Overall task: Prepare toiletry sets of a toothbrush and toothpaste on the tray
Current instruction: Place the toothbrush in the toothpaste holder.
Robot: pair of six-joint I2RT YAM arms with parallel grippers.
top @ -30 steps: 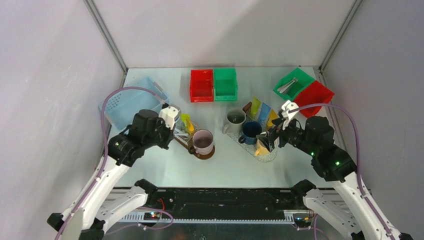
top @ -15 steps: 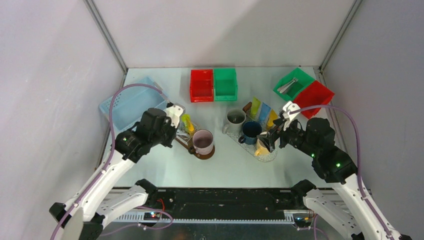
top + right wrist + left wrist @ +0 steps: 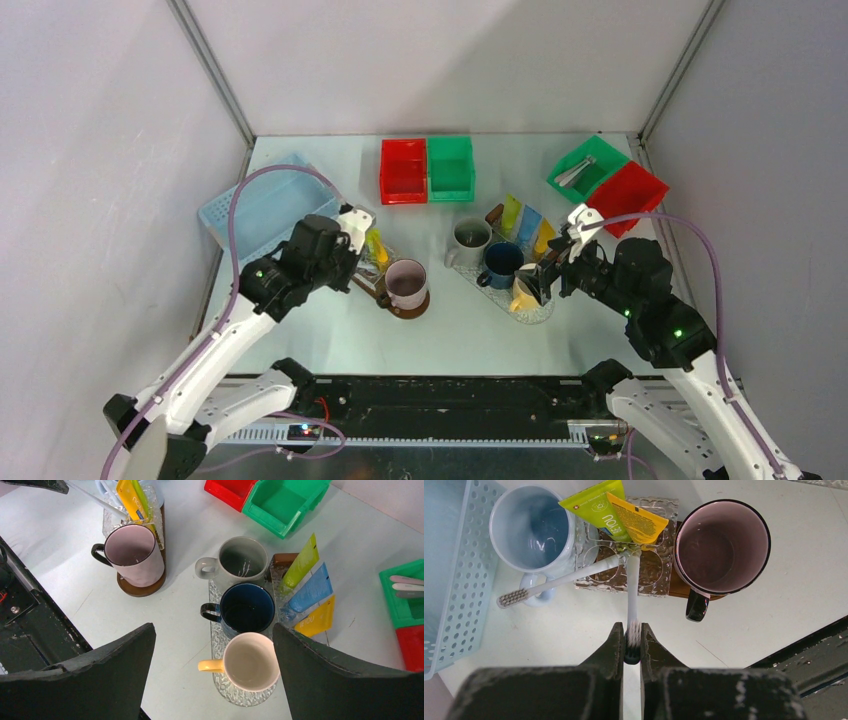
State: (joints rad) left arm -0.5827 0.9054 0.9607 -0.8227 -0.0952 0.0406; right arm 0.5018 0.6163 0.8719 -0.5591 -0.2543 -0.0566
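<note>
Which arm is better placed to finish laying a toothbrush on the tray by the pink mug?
Left. The left pincer is shut on a toothbrush whose far end reaches the glass tray, at the yellow tube. The right pincer hangs open, empty, over a row of mugs.

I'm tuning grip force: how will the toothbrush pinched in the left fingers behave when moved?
Slim and straight, the toothbrush is probably stiff and light. Held at its bristle end by the left fingers, it may pivot or slip.
</note>
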